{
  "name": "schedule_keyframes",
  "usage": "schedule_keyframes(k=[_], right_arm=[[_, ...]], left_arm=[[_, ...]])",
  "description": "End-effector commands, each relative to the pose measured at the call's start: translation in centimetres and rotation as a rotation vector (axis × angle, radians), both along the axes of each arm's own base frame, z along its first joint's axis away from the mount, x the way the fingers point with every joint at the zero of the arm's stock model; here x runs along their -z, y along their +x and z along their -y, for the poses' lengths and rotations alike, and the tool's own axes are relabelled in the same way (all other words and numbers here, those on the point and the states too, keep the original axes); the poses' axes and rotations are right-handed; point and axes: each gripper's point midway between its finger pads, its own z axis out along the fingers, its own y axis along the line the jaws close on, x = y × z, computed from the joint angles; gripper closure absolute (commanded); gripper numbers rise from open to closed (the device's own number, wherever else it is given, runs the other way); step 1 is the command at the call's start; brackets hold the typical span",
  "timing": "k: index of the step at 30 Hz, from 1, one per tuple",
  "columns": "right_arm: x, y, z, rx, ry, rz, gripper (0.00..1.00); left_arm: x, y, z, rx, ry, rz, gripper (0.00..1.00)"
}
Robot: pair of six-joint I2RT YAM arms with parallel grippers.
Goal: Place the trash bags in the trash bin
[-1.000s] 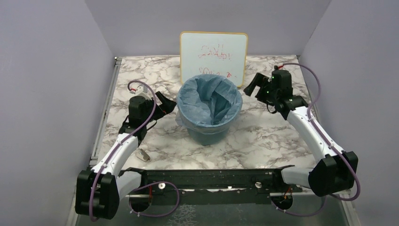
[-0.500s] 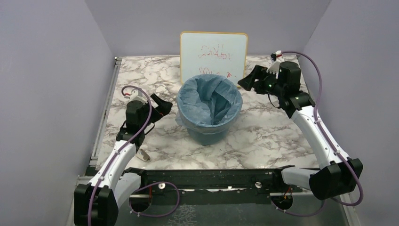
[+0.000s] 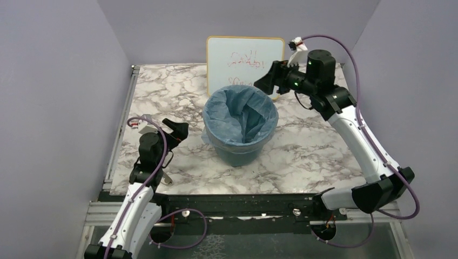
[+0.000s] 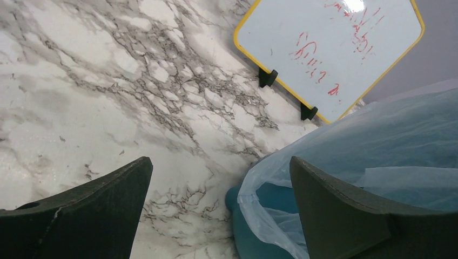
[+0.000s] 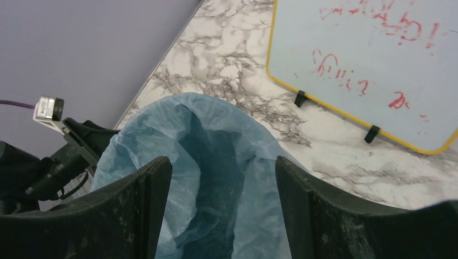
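The teal-blue trash bin (image 3: 237, 154) stands mid-table. The light-blue trash bag (image 3: 240, 114) lines it, its edge folded over the rim. The bag also shows in the left wrist view (image 4: 378, 140) and the right wrist view (image 5: 216, 178); the bin's side shows in the left wrist view (image 4: 254, 237). My left gripper (image 3: 177, 129) is open and empty, left of the bin and apart from it. My right gripper (image 3: 267, 81) is open and empty, raised above the bin's back right rim, looking down into the bag.
A whiteboard (image 3: 245, 60) with red scribbles and a yellow frame stands behind the bin. A small grey object (image 3: 165, 177) lies near the table's front left. Purple walls close in the left, back and right sides of the marble table (image 3: 318, 156).
My left arm has drawn back toward the near edge, away from the bin. My right arm has risen and swung left, above the bin's back rim. Both grippers stay open.
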Motion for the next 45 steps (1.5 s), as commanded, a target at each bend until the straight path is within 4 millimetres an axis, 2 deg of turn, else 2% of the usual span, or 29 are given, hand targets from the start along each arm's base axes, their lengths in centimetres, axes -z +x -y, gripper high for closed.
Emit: schedule_keyframes(k=[1,7,12,15,18,22,27,31,34,36,38,45], right_arm=[[0.8,-0.1,-1.7,-0.018,-0.151,0.008,0.25],[2.8,-0.3,-5.1,-0.076,-0.317,-0.002,0.24],[4.6,0.6,-6.3,-0.073,-0.432,-0.053,0.27],[5.4,0.8,-6.6,-0.067,-0.443,-0.099,0.27],[5.9,0.1,-7.4,-0.107,-0.442,-0.113,0.28],[7.3,-0.2,-8.0,-0.142,-0.451,-0.138,0.44],[9.2,-1.1,-8.4,-0.171,-0.525,-0.2,0.46],[8.3,-1.5,-8.7,-0.179,-0.505,-0.164,0.45],[8.2,-3.4,-10.1,-0.283,-0.5,-0.12,0.45],[9.4,-5.0,-11.1,-0.339,-0.537,-0.125,0.44],[11.4,-5.9,-11.4,-0.346,-0.602,-0.145,0.44],[18.6,-5.4,-11.2,-0.297,-0.729,-0.222,0.49]], left_arm=[[0.5,-0.1,-0.8,-0.061,-0.034,-0.007,0.01],[2.5,0.1,-0.7,-0.024,0.06,-0.155,0.01],[5.2,0.0,-1.6,-0.029,0.135,-0.357,0.01],[6.3,0.0,-1.9,-0.018,0.161,-0.426,0.01],[5.6,0.4,-1.1,0.04,0.163,-0.422,0.01],[4.9,0.5,-0.2,0.067,0.115,-0.384,0.01],[4.7,0.4,1.4,0.13,0.038,-0.339,0.03],[4.9,0.3,3.0,0.194,-0.038,-0.308,0.05],[4.7,0.2,4.3,0.265,-0.076,-0.286,0.1],[4.9,0.0,5.0,0.309,-0.088,-0.287,0.13],[5.0,-0.1,5.5,0.348,-0.087,-0.296,0.13],[5.5,-0.1,6.3,0.42,-0.078,-0.335,0.13]])
